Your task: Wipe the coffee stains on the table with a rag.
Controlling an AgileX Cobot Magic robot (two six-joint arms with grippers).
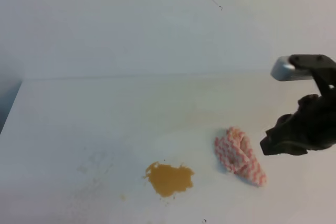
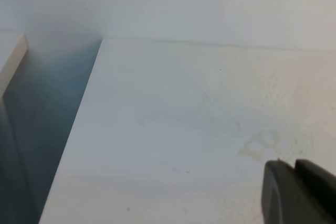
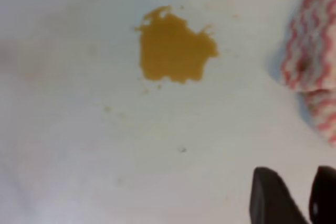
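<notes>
The coffee stains form an orange-brown blotch on the white table, front centre; in the right wrist view the blotch lies upper centre with small specks below it. The rag, pink-and-white zigzag cloth, lies crumpled to the right of the blotch. My right gripper hovers just right of the rag, apart from it. In its wrist view the right gripper shows a gap between its fingers with nothing in it, and the rag sits ahead. My left gripper shows two dark fingers pressed together.
The table's left edge drops to a dark gap beside a wall. A faint tan smear marks the surface near the left gripper. A pale wall stands behind the table.
</notes>
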